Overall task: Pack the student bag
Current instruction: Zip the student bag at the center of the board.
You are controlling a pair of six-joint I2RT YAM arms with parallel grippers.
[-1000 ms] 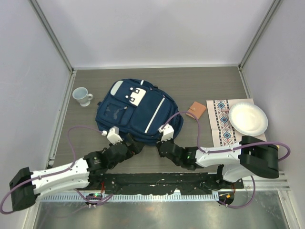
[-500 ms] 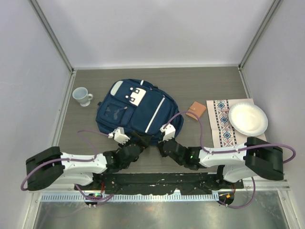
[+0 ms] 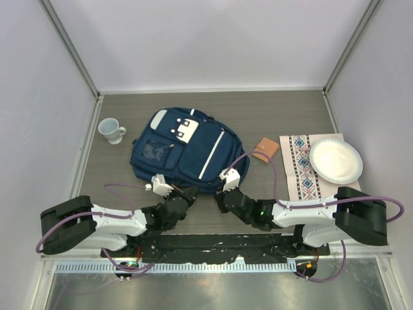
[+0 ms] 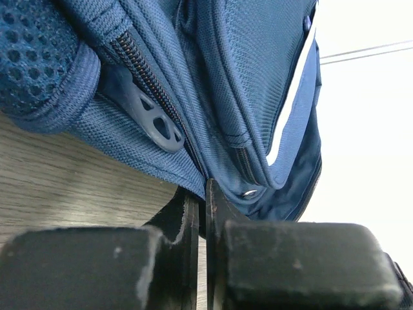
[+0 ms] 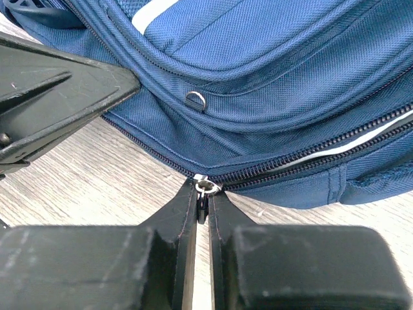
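Note:
The student bag (image 3: 187, 150), navy with thin white stripes and a white patch, lies flat on the table. My left gripper (image 3: 189, 192) is at its near edge. In the left wrist view its jaws (image 4: 202, 194) are shut, pinching the bag's lower fabric hem (image 4: 187, 174) beside a dark plastic zip tab (image 4: 151, 119). My right gripper (image 3: 221, 194) is just to the right of it at the same edge. It (image 5: 202, 197) is shut on the metal zipper pull (image 5: 205, 188) of the main zip. The left gripper's black fingers (image 5: 58, 97) show in the right wrist view.
A white cup (image 3: 111, 129) stands left of the bag. A brown wallet (image 3: 265, 149) lies to its right. Further right a patterned placemat (image 3: 301, 168) carries a white plate (image 3: 335, 161). Walls close the table on three sides.
My left arm has swung in to the bag's near edge, and its gripper has gone from open to shut on the hem. The right gripper has stayed on the zipper pull.

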